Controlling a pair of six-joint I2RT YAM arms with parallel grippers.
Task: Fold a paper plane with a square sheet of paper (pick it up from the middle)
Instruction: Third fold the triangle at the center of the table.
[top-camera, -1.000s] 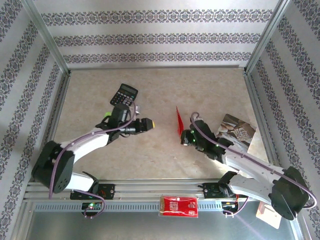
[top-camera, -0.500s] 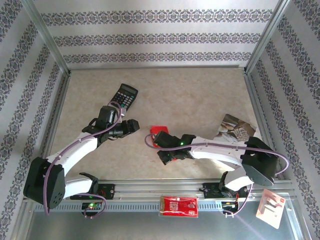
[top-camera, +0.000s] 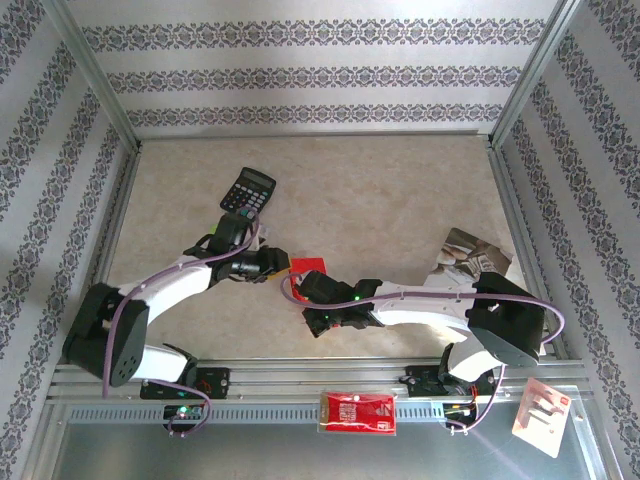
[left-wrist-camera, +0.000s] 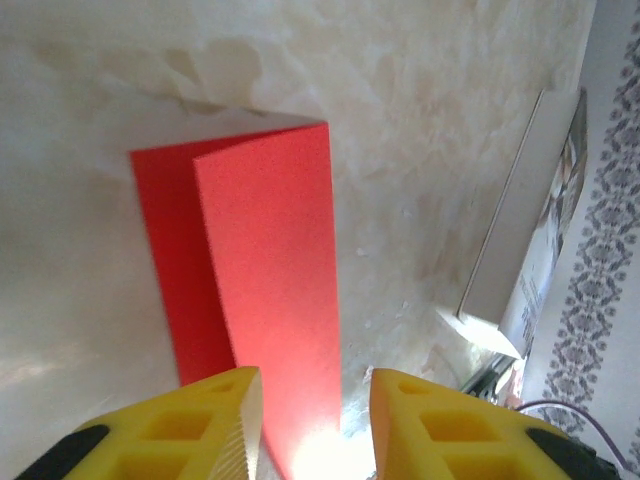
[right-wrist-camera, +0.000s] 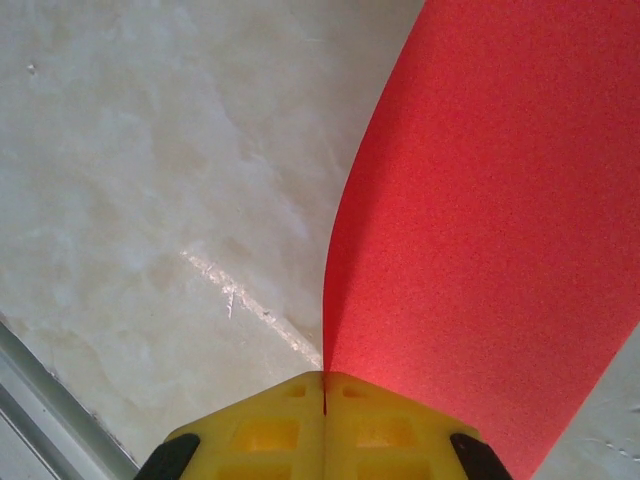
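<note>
Near the middle of the tabletop (top-camera: 400, 190), the folded square sheet of paper (top-camera: 307, 266) was pinched in the fully closed right hand (right-wrist-camera: 323, 378), while the part-open left hand (left-wrist-camera: 315, 388) hovered just short of one edge without gripping.

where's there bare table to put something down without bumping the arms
Bare: the wide far stretch of table between the calculator, the back wall and the booklet; also the near strip between the right arm and the front rail. Crowded: mid-table, where the left gripper and right gripper meet at the red sheet.
</note>
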